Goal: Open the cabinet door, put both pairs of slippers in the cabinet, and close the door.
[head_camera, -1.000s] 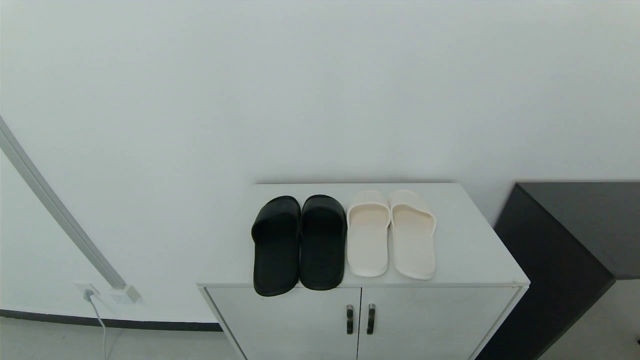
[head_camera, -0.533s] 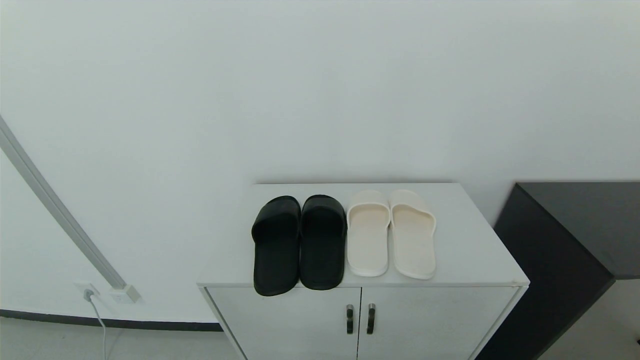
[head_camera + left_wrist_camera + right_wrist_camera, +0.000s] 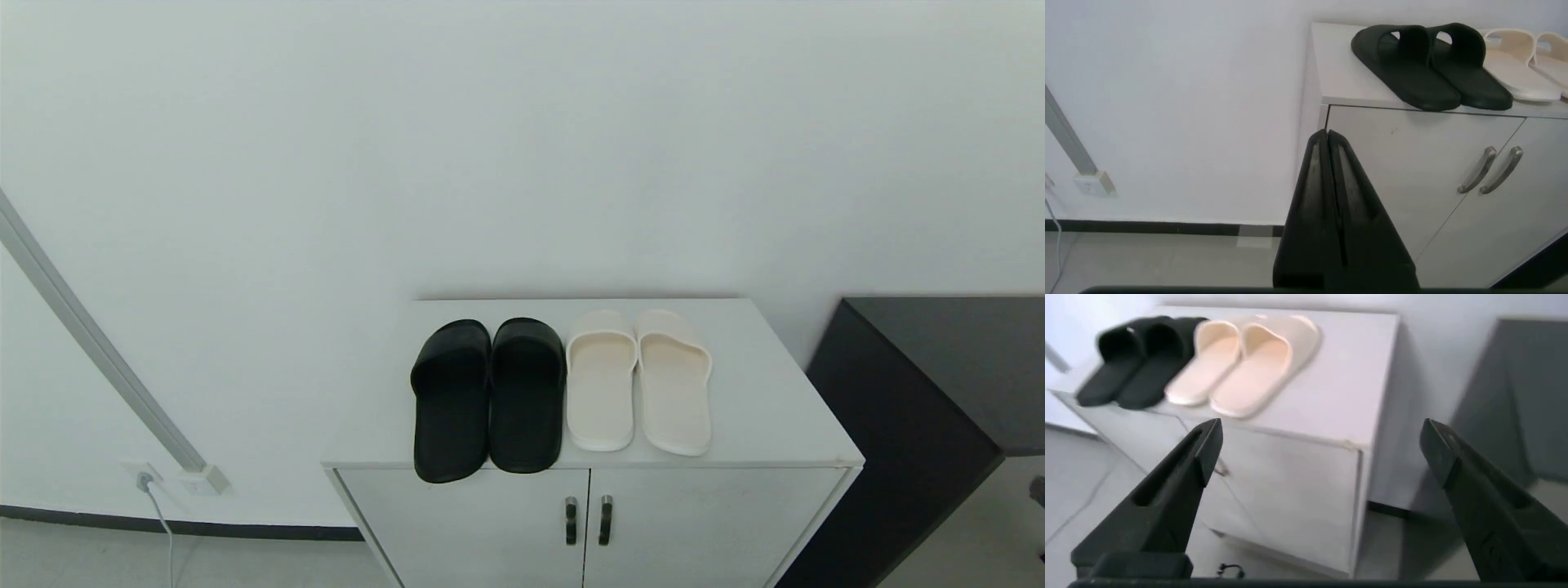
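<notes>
**Doors shut, both pairs on top: where the opening could slip**

Nearest, in front of the cabinet (image 3: 759,408), the left end effector (image 3: 1328,137) hangs low off its left front corner with its fingers clenched together, grasping nothing. It would have to spread before it could take anything. The right end effector (image 3: 1321,433) sits off the cabinet's right front corner, released and spread wide, also empty.

On the cabinet's front, the doors (image 3: 702,523) are closed and the two handles (image 3: 588,520) stand just beside each other at the centre seam. A wide-open grasp could likely straddle both at once and pull on both doors together, or slide off the slim bars.

At the front edge of the cabinet's top, the heels of the black slippers (image 3: 488,396) overhang slightly above the left door. A jolt while that door swings could probably tip them off. The cream slippers (image 3: 637,380) lie touching them, on the cabinet's right half, heels just inside the edge.

A dark unit (image 3: 898,441) stands just off the cabinet's right side and may crowd the right arm's approach.
</notes>
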Controlling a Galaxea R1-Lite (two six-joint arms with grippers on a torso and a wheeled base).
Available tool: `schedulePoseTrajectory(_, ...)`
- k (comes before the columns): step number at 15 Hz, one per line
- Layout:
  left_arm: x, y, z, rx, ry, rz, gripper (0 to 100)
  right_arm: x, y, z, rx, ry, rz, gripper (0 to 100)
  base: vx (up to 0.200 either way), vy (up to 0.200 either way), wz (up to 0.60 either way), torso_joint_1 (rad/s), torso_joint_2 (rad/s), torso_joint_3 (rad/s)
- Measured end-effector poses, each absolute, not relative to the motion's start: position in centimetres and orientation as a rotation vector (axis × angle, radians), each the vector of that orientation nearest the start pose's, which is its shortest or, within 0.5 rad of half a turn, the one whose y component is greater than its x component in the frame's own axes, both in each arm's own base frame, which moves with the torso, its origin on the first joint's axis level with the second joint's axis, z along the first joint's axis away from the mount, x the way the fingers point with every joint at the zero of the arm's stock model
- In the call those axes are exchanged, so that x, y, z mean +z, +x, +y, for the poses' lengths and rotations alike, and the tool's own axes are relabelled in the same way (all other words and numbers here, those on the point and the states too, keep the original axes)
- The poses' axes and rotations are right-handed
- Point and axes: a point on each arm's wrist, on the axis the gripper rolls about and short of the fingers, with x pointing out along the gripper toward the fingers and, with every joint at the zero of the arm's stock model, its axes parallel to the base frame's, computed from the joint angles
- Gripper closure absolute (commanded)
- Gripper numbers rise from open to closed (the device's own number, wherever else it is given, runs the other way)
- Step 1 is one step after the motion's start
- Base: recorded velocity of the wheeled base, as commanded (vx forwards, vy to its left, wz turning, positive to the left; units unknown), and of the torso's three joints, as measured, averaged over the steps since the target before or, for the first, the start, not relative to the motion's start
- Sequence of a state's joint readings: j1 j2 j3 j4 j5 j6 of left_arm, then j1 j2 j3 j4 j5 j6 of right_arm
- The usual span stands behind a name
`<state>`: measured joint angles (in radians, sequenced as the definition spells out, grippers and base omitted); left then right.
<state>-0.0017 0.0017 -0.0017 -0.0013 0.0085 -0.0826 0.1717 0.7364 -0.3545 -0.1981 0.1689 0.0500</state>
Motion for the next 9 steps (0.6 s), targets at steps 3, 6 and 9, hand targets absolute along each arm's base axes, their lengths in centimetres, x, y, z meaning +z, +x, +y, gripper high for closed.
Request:
schedulePoseTrajectory(3,7.6,-2.3,0.0,0.006,-0.083,-0.001,100,20.8,10.0,4.0,0.389,0.065,0.209,0,0.000,0.000,0.00,0.000,0.00,0.000)
schedulePoseTrajectory(6,7.6,-2.3,0.0,0.005,-0.081,0.000,100,21.8,11.7,8.2,0.412,0.066,0.230,0,0.000,0.000,0.00,0.000,0.00,0.000)
schedulePoseTrajectory(9,7.6,-2.3,0.0,0.006,-0.081,0.000,100,22.7,13.4,12.7,0.401,0.093,0.231,0,0.000,0.000,0.00,0.000,0.00,0.000)
